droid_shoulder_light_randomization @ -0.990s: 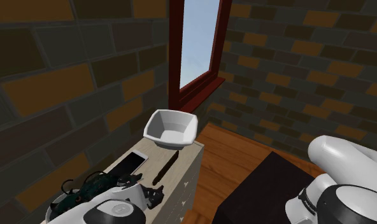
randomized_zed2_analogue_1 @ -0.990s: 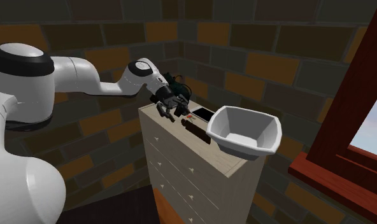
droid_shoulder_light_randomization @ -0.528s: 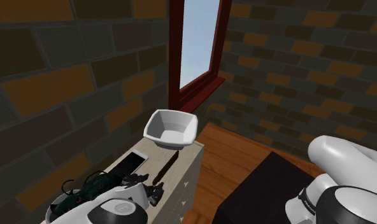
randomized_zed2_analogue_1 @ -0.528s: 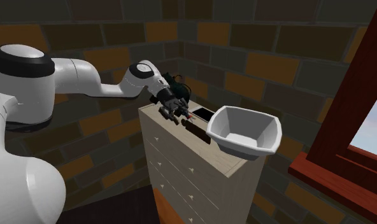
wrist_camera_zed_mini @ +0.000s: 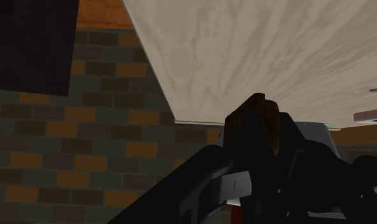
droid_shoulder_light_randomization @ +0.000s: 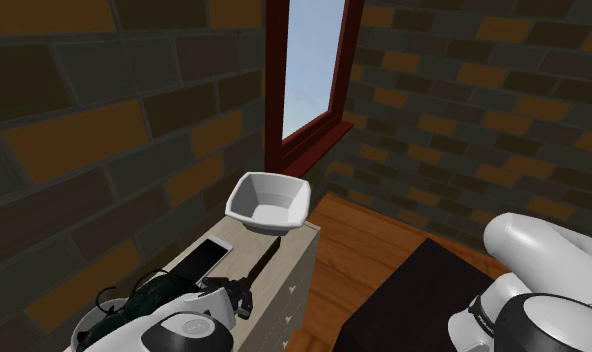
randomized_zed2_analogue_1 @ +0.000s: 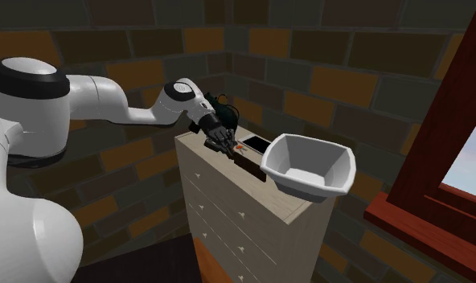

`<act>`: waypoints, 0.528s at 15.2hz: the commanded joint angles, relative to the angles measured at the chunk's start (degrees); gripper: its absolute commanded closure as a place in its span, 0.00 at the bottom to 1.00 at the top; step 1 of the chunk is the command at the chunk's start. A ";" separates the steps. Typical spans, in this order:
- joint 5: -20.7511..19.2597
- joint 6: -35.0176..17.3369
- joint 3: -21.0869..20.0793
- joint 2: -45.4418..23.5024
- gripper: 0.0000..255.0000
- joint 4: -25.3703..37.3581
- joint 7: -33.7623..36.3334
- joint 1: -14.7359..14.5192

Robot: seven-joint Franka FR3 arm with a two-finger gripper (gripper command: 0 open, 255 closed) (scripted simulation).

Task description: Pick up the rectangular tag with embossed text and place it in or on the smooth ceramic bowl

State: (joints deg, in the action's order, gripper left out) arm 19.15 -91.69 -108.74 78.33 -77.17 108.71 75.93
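The tag (droid_shoulder_light_randomization: 264,260) is a long dark brown strip lying on the pale dresser top (droid_shoulder_light_randomization: 287,272), one end near the white bowl (droid_shoulder_light_randomization: 269,200). My black gripper (droid_shoulder_light_randomization: 246,297) is down at the strip's other end. In the second exterior view the gripper (randomized_zed2_analogue_1: 221,142) is at the near end of the tag (randomized_zed2_analogue_1: 248,166), short of the bowl (randomized_zed2_analogue_1: 309,165). In the wrist view the gripper (wrist_camera_zed_mini: 257,149) is shut, with the brown tag end (wrist_camera_zed_mini: 254,118) clasped between the fingers (wrist_camera_zed_mini: 298,149).
A white-edged phone (droid_shoulder_light_randomization: 204,257) lies beside the tag, and a tangle of dark cables (droid_shoulder_light_randomization: 134,295) sits behind the gripper. A small orange-red item (randomized_zed2_analogue_1: 240,148) lies by the fingers. The dresser (randomized_zed2_analogue_1: 252,217) is narrow, with a red-framed window (droid_shoulder_light_randomization: 314,70) beyond the bowl.
The fingers stood apart over the tag's end a second ago; they have since closed on it. The arm has shifted only slightly.
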 commanded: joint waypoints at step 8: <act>-1.39 1.65 1.85 -2.12 1.00 -0.09 -1.77 -0.44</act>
State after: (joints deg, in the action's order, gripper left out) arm 18.08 -90.29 -107.28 76.58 -77.31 107.35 75.40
